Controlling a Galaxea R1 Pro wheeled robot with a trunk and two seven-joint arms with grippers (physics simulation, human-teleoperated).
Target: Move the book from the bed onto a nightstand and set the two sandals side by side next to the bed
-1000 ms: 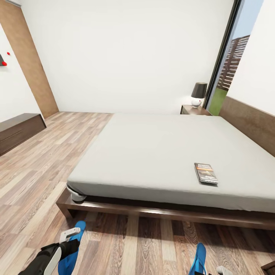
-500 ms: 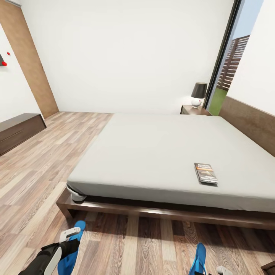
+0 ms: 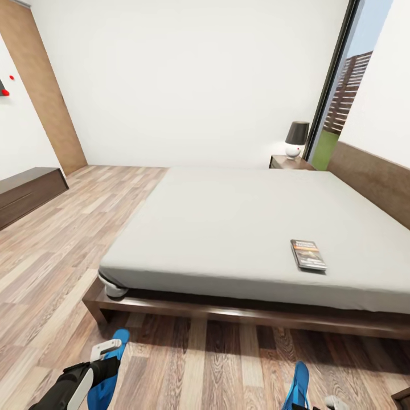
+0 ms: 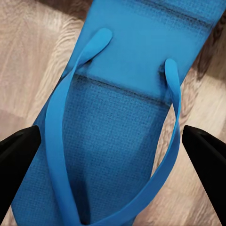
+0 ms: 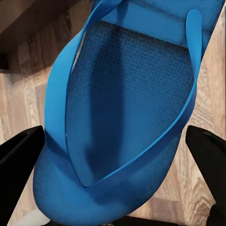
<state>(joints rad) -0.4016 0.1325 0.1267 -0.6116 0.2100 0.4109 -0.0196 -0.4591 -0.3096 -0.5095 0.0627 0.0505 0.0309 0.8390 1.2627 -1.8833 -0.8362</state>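
Blue is the first thing we meet at our left: a flip-flop sandal (image 3: pixel 109 370) held by our left claw (image 3: pixel 105 348), low over the wood-plank floor (image 3: pixel 51 256) near the bed's foot corner. In the left wrist view that sandal (image 4: pixel 117 136) lies between the two dark fingers (image 4: pixel 19 165), which stand wide at either edge of the sole; we cannot tell whether they press it. Further left and back, a dark dresser (image 3: pixel 25 193) stands against the wall. In the middle, the bed (image 3: pixel 239 228) carries a plain off-white mattress on a dark wooden frame. The book (image 3: pixel 308 254) lies flat on the mattress, toward its right near edge. Behind the bed's far corner, a nightstand (image 3: pixel 289 163) holds a black-shaded lamp (image 3: pixel 296 139), beside the black-framed window (image 3: pixel 336 85). At our right, the second sandal (image 3: pixel 298 387) sits at the picture's lower edge; the right wrist view shows this sandal (image 5: pixel 132 108) between the right claw's dark fingers (image 5: pixel 207 160), spread alongside the sole, grip uncertain.
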